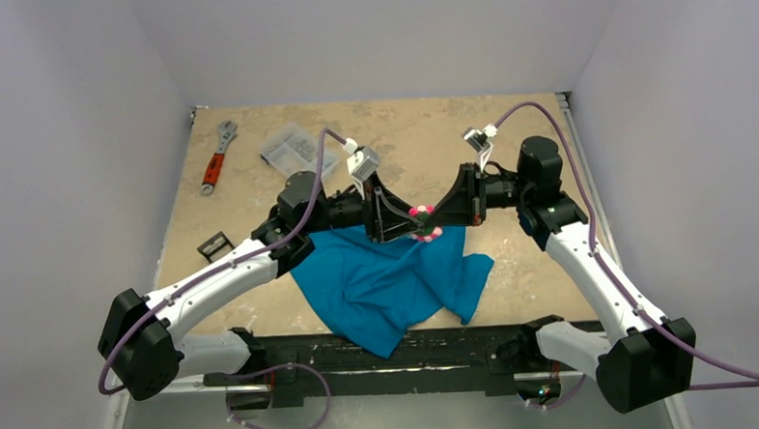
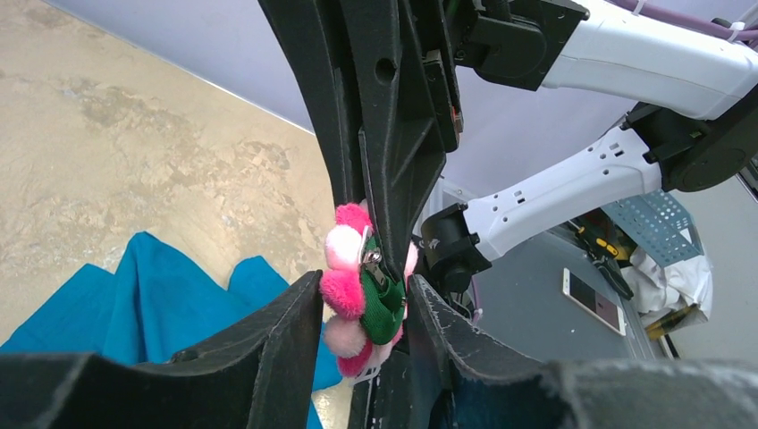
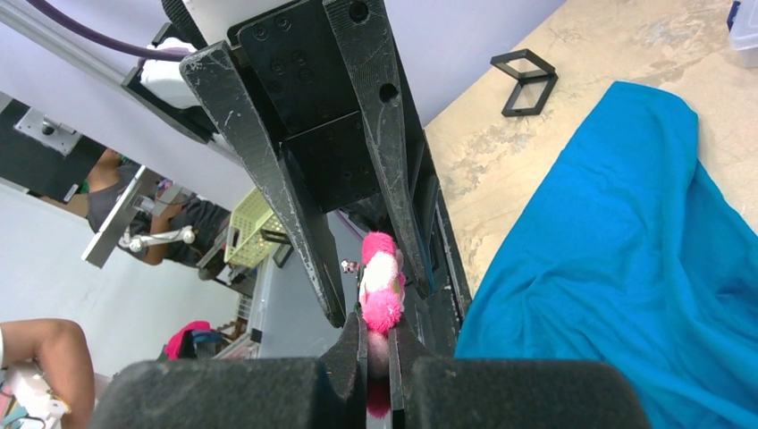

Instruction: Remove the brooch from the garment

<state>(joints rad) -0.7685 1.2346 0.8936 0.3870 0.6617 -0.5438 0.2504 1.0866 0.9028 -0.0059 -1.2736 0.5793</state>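
Your right hand (image 3: 377,347) is pinched almost closed on the brooch (image 3: 382,286), holding it up just over the far edge of the garment (image 1: 388,282) lying on the desk (image 1: 401,136), while your left hand (image 2: 365,288) faces it with fingers parted, flanking the pink petals on both sides.

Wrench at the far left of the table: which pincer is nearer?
Left. The left pincer is off to the right of the wrench and nearer the arm bases. The right pincer faces it from further right, and the two meet at the brooch.
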